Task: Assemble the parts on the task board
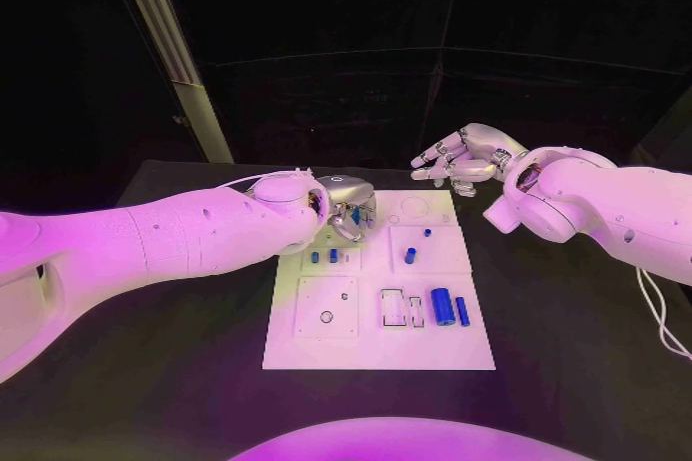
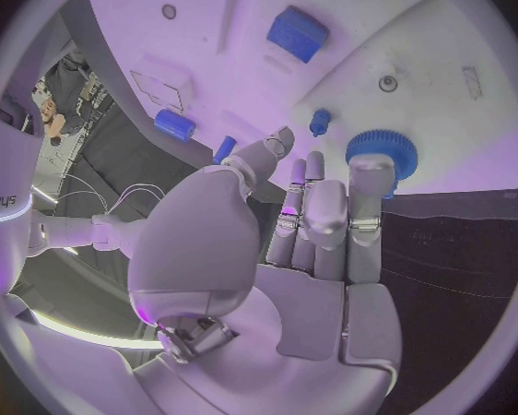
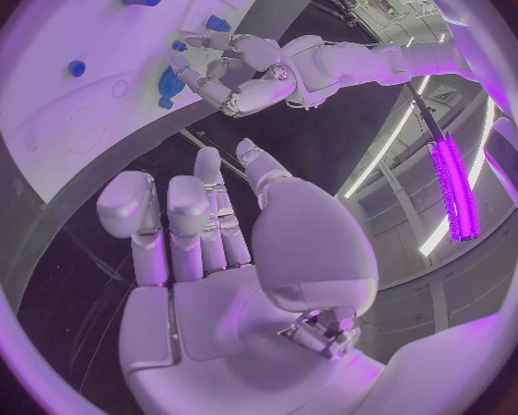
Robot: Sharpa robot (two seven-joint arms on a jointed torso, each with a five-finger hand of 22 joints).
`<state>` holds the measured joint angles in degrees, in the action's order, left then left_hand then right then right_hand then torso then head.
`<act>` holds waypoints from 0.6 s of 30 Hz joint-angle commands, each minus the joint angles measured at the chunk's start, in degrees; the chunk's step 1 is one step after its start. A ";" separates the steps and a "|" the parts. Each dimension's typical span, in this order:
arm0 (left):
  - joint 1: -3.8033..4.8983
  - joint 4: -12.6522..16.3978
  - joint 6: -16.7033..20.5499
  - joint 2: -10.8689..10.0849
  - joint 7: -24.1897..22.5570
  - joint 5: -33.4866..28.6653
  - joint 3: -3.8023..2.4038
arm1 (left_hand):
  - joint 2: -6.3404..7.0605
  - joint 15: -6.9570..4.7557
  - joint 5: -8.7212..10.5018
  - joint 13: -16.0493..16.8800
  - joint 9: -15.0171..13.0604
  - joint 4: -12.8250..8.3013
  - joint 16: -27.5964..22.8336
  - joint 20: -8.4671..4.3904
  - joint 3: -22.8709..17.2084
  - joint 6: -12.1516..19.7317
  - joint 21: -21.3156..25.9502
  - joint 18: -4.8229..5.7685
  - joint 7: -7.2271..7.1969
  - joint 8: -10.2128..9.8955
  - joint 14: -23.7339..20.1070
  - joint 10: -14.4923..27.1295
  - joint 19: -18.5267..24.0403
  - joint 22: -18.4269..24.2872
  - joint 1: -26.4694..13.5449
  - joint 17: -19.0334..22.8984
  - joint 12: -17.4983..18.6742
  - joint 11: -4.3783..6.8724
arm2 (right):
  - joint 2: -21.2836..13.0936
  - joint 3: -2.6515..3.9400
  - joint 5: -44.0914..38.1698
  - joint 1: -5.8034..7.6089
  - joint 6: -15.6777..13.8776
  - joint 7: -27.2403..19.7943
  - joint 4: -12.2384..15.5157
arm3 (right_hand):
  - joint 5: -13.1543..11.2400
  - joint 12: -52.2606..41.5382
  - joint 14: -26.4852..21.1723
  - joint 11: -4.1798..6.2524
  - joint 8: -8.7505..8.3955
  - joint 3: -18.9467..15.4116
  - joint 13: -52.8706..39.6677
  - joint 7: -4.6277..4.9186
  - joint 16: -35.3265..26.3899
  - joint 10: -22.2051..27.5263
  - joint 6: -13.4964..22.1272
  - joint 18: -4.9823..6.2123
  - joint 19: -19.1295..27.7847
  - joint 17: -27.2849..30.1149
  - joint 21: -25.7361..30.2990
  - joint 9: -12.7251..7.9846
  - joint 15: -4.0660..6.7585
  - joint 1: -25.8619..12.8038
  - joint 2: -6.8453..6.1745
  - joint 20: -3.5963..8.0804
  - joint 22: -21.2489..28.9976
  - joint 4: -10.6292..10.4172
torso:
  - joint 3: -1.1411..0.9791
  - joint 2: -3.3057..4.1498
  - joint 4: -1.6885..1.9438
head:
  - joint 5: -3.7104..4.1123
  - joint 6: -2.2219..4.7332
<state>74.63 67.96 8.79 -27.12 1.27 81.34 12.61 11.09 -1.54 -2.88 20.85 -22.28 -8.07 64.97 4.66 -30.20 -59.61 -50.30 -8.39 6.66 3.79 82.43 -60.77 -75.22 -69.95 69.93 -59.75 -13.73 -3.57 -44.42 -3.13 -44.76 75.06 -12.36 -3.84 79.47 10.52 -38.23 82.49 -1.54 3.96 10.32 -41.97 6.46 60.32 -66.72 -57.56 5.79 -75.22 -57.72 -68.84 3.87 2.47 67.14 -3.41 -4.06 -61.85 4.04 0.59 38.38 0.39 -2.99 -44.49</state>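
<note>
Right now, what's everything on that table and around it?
Board: one, white, flat in the middle of the table.
Table: one, black, under the board.
Parts: several small ones, blue, spread over the board; the largest two lie side by side at its right.
Gear: one, blue, on the board just beyond the left hand's fingertips.
Left hand: silver, over the board's far end, holding nothing.
Right hand: silver, raised beyond the board's far edge, empty.
</note>
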 commanded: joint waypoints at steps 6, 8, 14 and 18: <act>-0.24 -1.25 -2.78 0.51 1.63 3.58 -0.05 | -0.22 -0.01 0.04 -1.37 0.79 -0.13 0.81 -0.15 0.34 -0.70 -1.24 1.04 -0.12 0.19 0.75 0.87 -0.62 -0.88 1.12 -0.42 0.46 -0.10 | 0.11 0.03 -0.14 0.10 -0.85 -0.57 0.05 | 0.29 0.30 0.22 -0.13 -0.37 0.12 0.05 0.04 -0.38 -0.37 0.10 0.45 0.22 0.00 0.25 -0.05 0.01 -0.61 0.10 0.16 0.07 0.24 | -0.05 -0.04 0.02 | 0.01 -0.10; -0.28 -1.40 -2.77 0.52 1.76 3.68 -0.06 | -0.31 -0.05 0.04 -2.04 1.13 -0.15 0.80 -0.18 0.35 -0.80 -1.24 1.00 -0.09 0.18 0.68 1.35 -0.50 -1.00 1.35 -0.23 0.69 -0.21 | 0.13 0.03 -0.14 0.10 -0.83 -0.57 0.04 | 0.29 0.30 0.22 -0.13 -0.37 0.12 0.05 0.04 -0.38 -0.37 0.10 0.45 0.22 0.00 0.25 -0.05 0.01 -0.61 0.10 0.16 0.07 0.24 | -0.05 -0.01 0.05 | 0.14 -0.05; -0.32 -1.39 -3.29 0.48 2.00 3.77 -0.06 | -0.62 -0.07 0.03 -2.62 1.46 -0.13 1.02 -0.20 0.24 -0.95 -1.59 1.04 -0.07 0.21 0.70 1.48 -0.52 -1.29 1.62 -0.32 0.73 -0.22 | 0.18 0.03 -0.14 0.10 -0.74 -0.56 0.00 | 0.29 0.37 0.26 -0.14 -0.38 0.11 0.18 0.06 -0.34 -0.42 0.18 0.42 0.14 -0.10 0.19 -0.06 0.00 -0.72 0.09 0.16 -0.03 0.21 | -0.05 -0.04 0.08 | 0.11 -0.25; -0.33 -1.31 -4.20 0.42 2.23 3.78 -0.07 | -0.90 -0.06 0.02 -3.00 1.66 -0.09 1.34 -0.19 0.14 -1.16 -1.84 1.08 -0.09 0.28 0.79 1.38 -0.55 -1.49 1.80 -0.56 0.65 -0.21 | 0.22 0.03 -0.14 0.10 -0.61 -0.55 -0.04 | 0.29 0.37 0.26 -0.14 -0.38 0.11 0.18 0.06 -0.34 -0.42 0.18 0.42 0.14 -0.10 0.19 -0.06 0.00 -0.72 0.09 0.16 -0.03 0.21 | -0.07 -0.07 0.10 | 0.14 -0.30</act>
<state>74.24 66.59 6.06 -26.71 2.81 84.39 12.59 10.34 -1.53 -2.88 17.90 -20.67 -8.23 66.12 4.52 -30.04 -60.41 -51.94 -8.41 6.63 3.79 82.84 -59.56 -75.45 -71.39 71.09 -60.24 -13.30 -3.78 -44.25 -3.13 -44.82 75.06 -12.65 -3.88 79.39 10.52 -38.24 82.49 -1.54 3.96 10.32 -41.83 6.46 60.33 -66.73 -57.56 5.79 -75.22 -57.72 -68.84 3.87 2.46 66.94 -3.15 -4.06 -61.84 4.04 0.54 38.34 0.49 -2.85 -44.73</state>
